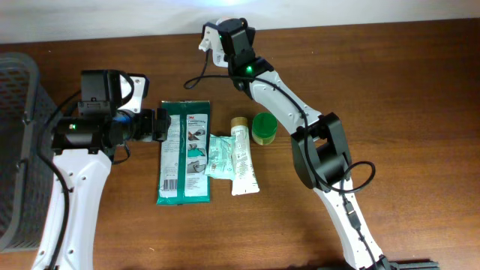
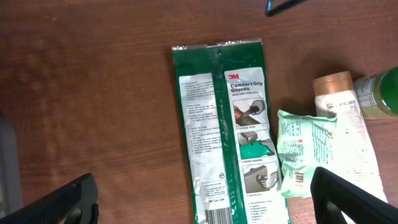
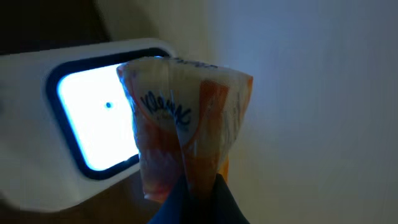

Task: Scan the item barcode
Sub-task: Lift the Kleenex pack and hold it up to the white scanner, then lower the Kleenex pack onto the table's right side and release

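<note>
Overhead and wrist views of a two-arm bench [image 1: 420,90] station.

The right arm [image 1: 289,105] reaches to the far edge of the bench. The right jaws are fully closed on the lower end of an orange-and-white packet [image 3: 186,118], pinching it between dark fingertips [image 3: 208,198]. The packet stands upright just in front of a white scanner [image 3: 37,68], and its left part overlaps the scanner's lit window [image 3: 93,130]. The printing on the packet is too blurred to read, and no barcode shows on the face in view.

The left arm [image 1: 75,172] lies along the left side of the bench. The left jaws are spread wide and hold nothing, and they hang over the left edge of a green glove packet [image 1: 184,150] that lies flat.

Beside that packet, to its right, lie a pale green wipes packet [image 1: 219,156], a white tube [image 1: 244,161] with a tan cap and a round green jar [image 1: 264,127]. The wipes packet overlaps both the glove packet and the tube. A grey basket [image 1: 15,90] stands at the bench's left end.
</note>
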Available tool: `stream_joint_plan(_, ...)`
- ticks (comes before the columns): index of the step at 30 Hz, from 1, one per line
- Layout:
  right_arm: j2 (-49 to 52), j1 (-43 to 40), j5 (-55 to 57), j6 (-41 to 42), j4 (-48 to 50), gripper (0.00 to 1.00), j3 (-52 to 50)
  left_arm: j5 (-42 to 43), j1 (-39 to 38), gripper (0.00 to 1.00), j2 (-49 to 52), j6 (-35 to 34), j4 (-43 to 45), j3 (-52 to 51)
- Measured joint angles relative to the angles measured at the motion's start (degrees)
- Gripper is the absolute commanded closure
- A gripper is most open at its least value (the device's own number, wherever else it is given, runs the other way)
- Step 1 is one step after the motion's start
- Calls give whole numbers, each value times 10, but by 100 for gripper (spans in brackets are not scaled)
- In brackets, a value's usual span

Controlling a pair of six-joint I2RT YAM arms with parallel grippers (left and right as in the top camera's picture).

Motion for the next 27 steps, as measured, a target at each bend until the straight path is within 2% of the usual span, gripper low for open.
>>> stream_joint_plan(2,-28,0,-13,59,-41,96,-1,0,0,1,0,0,0,0)
stream_joint_plan(3,-71,-1,-28,115,-92,96,-1,0,0,1,0,0,0,0)
stream_joint_plan(5,-120,-3,-45,171,-143,96,2,0,0,1,0,0,0,0)
stream_joint_plan(6,-173,-6,-66,242,-218,96,2,0,0,1,0,0,0,0)
stream_joint_plan(8,-230,-14,-96,330,-286,96,8,0,0,1,0,0,0,0)
stream_joint_plan(10,-302,-43,-147,511,-468,96,10,0,0,1,0,0,0,0)
stream_joint_plan(12,-339,-86,-200,615,-596,96,11,0,0,1,0,0,0,0)
stream_joint_plan(16,-358,-200,-278,700,-791,96,2,0,0,1,0,0,0,0)
stream_joint_plan(21,-358,-316,-299,725,-809,96,-107,0,0,1,0,0,1,0)
stream_joint_plan(27,-354,-410,-304,732,-679,96,-301,0,0,1,0,0,0,0)
